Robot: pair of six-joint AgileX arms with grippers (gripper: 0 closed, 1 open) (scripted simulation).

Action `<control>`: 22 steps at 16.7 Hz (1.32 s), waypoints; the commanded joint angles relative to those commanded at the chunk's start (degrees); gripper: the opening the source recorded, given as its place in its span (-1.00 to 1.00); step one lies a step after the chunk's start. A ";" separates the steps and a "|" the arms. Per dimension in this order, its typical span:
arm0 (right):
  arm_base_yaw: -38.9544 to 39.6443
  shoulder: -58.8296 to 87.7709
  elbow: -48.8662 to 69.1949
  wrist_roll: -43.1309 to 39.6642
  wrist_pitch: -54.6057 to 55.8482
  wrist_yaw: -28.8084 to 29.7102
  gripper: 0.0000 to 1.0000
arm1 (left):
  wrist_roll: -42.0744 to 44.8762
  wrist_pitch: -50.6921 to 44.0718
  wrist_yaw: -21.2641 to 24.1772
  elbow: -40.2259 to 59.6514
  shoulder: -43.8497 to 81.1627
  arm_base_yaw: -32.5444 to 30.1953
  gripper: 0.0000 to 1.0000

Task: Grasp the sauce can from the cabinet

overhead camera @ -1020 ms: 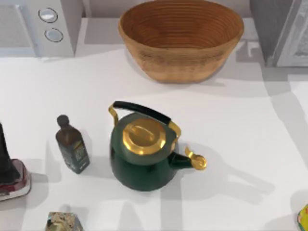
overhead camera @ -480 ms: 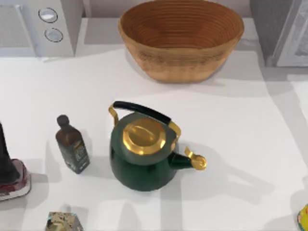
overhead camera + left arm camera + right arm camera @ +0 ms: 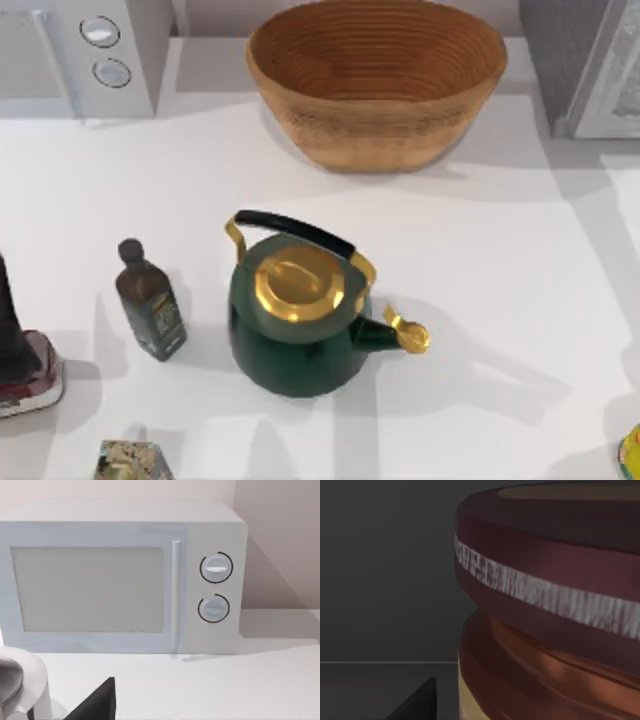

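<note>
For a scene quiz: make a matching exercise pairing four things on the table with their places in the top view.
Things:
1. wicker basket
2. green kettle
3. dark bottle
4. microwave

Places:
A. far left corner
B. middle of the table
C. far edge, centre
D. just left of the kettle

Pairs: 1-C, 2-B, 3-D, 4-A

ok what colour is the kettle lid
Gold, on a dark green kettle; the lid shows best in the top view.
</note>
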 joint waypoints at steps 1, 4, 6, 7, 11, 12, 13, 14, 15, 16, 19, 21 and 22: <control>0.00 0.00 0.00 0.00 0.00 0.00 0.70 | 0.00 0.00 0.00 0.00 0.00 0.00 1.00; 0.00 0.00 0.00 0.00 0.00 0.00 0.25 | 0.00 0.00 0.00 0.00 0.00 0.00 1.00; 0.00 0.00 0.00 0.00 0.00 0.00 -0.06 | 0.00 0.00 0.00 0.00 0.00 0.00 1.00; 0.00 0.00 0.00 0.00 0.00 0.00 -0.21 | 0.00 0.00 0.00 0.00 0.00 0.00 1.00; 0.00 0.00 0.00 0.00 0.00 0.00 -0.81 | 0.00 0.00 0.00 0.00 0.00 0.00 1.00; 0.00 0.00 0.00 0.00 0.00 0.00 -0.96 | 0.00 0.00 0.00 0.00 0.00 0.00 1.00; 0.00 0.00 0.00 0.00 0.00 0.00 -1.00 | 0.00 0.00 0.00 0.00 0.00 0.00 1.00; 0.00 0.00 0.00 0.00 0.00 0.00 -1.00 | 0.00 0.00 0.00 0.00 0.00 0.00 1.00; 0.00 0.00 0.00 0.00 0.00 0.00 -1.00 | 0.00 0.00 0.00 0.00 0.00 0.00 1.00; 0.00 0.00 0.00 0.00 0.00 0.00 -1.00 | 0.00 0.00 0.00 0.00 0.00 0.00 1.00; 0.00 0.00 0.00 0.00 0.00 0.00 -1.00 | 0.00 0.00 0.00 0.00 0.00 0.00 1.00; 0.07 -0.04 -0.04 0.10 -0.01 -0.02 -1.00 | 0.00 0.00 0.00 0.00 0.00 0.00 1.00; 0.15 -0.14 0.01 0.09 -0.16 0.06 -1.00 | 0.00 0.00 0.00 0.00 0.00 0.00 1.00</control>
